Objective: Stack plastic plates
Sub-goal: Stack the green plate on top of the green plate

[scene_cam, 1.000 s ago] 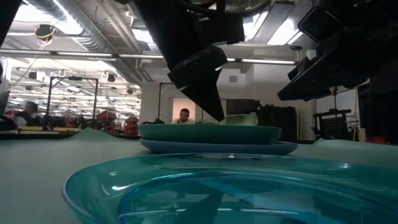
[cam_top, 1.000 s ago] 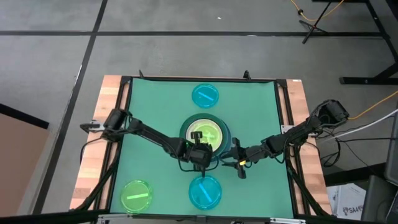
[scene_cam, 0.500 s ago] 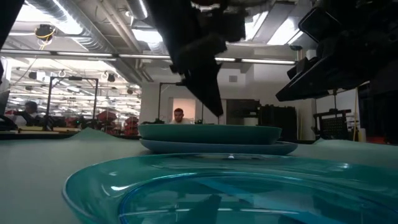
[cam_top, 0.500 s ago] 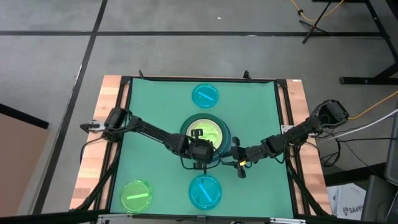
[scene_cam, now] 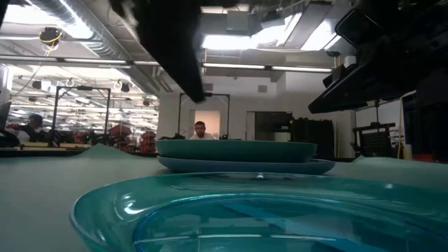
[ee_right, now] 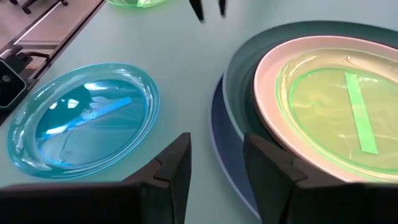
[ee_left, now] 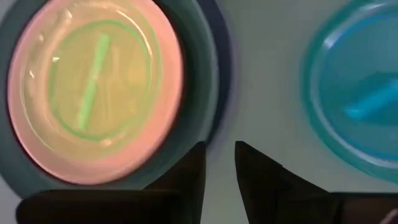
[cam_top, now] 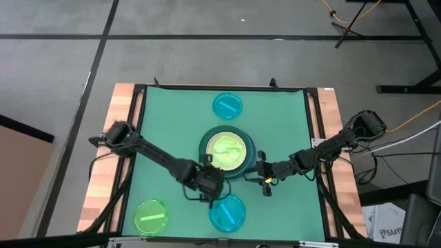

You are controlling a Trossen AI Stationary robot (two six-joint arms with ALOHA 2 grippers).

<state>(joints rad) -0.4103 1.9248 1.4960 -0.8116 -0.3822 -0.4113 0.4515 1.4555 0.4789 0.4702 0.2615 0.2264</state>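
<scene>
The stack (cam_top: 227, 151) in the middle of the green mat (cam_top: 165, 124) is where most of my work shows: a slate-blue plate (ee_right: 225, 163) at the bottom, a dark green plate (ee_right: 239, 87) on it, a pink plate (ee_right: 273, 68) above that, and one lime plate (cam_top: 225, 147) lying on top. If a black plate is in there I cannot see it. Three small plates are left out on the mat, so I judge the job a little over half done: a cyan plate (cam_top: 227, 212) near the front edge just beside the stack, a second cyan plate (cam_top: 227, 105) toward the far edge, and a second lime plate (cam_top: 151, 216) well apart at the front left corner. My left pincer (cam_top: 209, 182) hangs between the stack and the near cyan plate, its fingers (ee_left: 189, 174) slightly parted and holding nothing. My right pincer (cam_top: 260, 169) waits just beside the stack's right rim, fingers (ee_right: 177, 163) apart and empty too.
</scene>
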